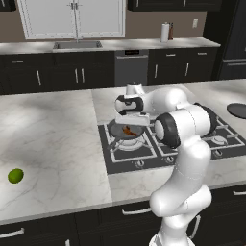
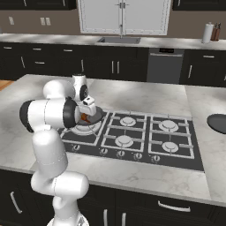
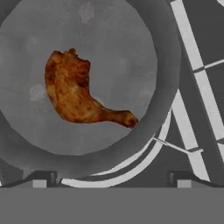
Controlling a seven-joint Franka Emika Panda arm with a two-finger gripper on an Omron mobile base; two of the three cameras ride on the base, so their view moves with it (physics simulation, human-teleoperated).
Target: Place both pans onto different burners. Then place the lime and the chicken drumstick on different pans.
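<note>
The mid-grey pan point(image 3: 127, 48) sits on the left burner of the black cooktop point(image 1: 144, 154). The orange-brown chicken drumstick point(image 3: 74, 89) lies inside it, apart from my fingers. My gripper point(image 3: 111, 180) hangs open just above this pan point(image 1: 113, 129), its fingertips point(image 3: 40, 179) empty. From the right base view the gripper point(image 2: 88, 110) covers much of the pan point(image 2: 96, 116) and the drumstick point(image 2: 84, 117). The darker pan point(image 1: 237, 110) lies on the counter right of the cooktop. The lime point(image 1: 16, 176) rests on the counter far to the left.
Other burners point(image 2: 168, 126) stand bare under their grates. A sink point(image 1: 77, 45) and a paper towel roll point(image 1: 165, 32) sit on the back counter. My white arm point(image 1: 185, 144) rises over the cooktop's front edge.
</note>
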